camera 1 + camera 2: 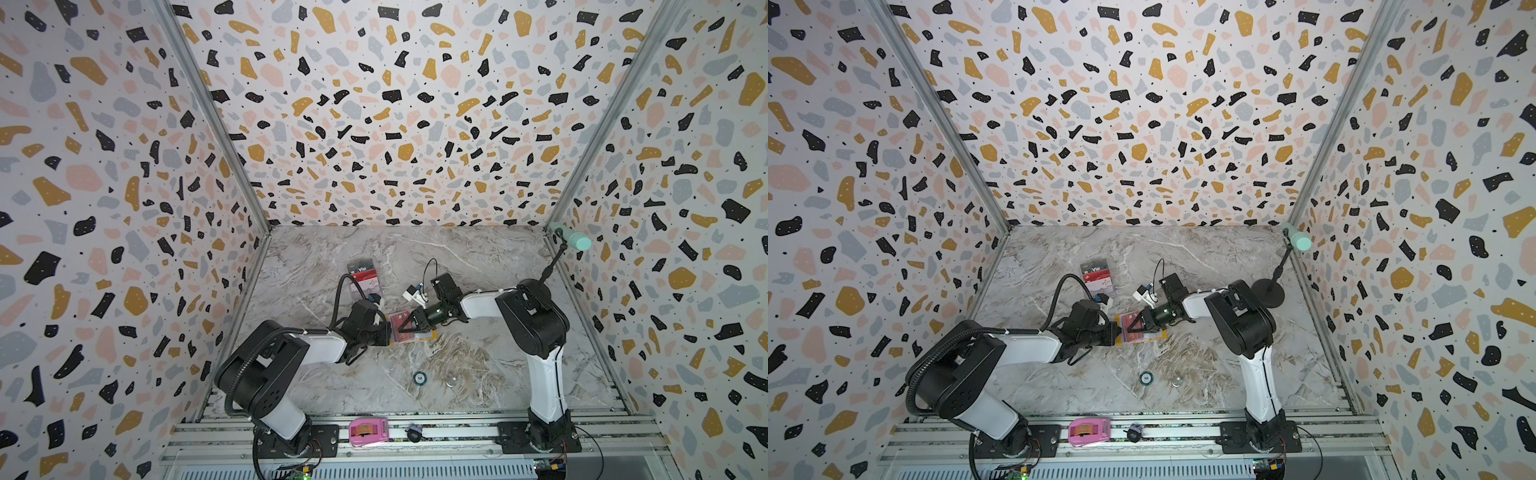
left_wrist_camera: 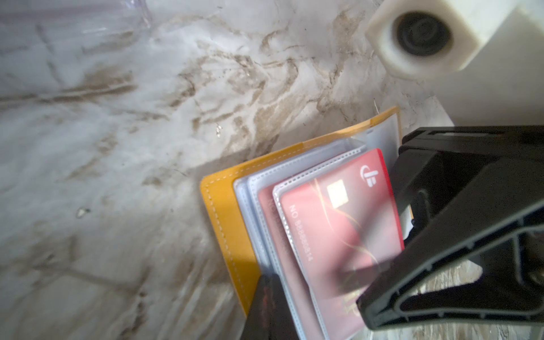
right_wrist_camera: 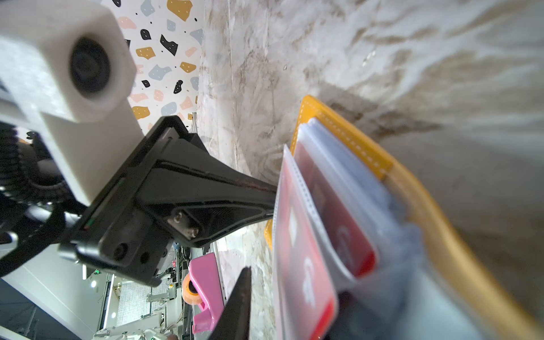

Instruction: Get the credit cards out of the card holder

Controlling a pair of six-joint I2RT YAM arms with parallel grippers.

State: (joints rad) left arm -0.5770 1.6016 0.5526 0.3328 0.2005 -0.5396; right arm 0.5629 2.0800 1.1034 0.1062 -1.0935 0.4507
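Cards outside the holder are recorded at the left rear: a black card point(image 1: 365, 265) with white lettering and, just in front of it, a red card point(image 1: 369, 286) with white marks, both well apart from the grippers. A pink tape dispenser point(image 1: 369, 432) is noted on the front rail.

The left gripper point(image 1: 388, 333) is seen closed, its tips meeting in a single point at the left edge of the card holder point(image 2: 223, 212). Whether a sleeve is pinched there or merely pressed cannot be settled, as the tip is hidden behind a raised sleeve in the right wrist view.

The card holder, mustard yellow, lies open near the middle of the marble table point(image 1: 457, 257), between the two grippers, with its clear sleeves fanned upward. A red card point(image 2: 338, 223) is lodged in the topmost sleeve, and a second red card point(image 3: 347, 235) is seen in the sleeve behind it.

The right gripper point(image 1: 404, 329) is found with its jaws a little apart, set astride the raised sleeve that carries the red card. A strip of table shows between one finger point(image 3: 238, 300) and the sleeve, so no clamp is recorded.

Further right and nearer the front, a dark round disc point(image 1: 420, 377) and a small clear round piece point(image 1: 452, 380) lie on the table. A mint-green cylinder point(image 1: 575, 239) on a black stand is noted in the right rear corner.
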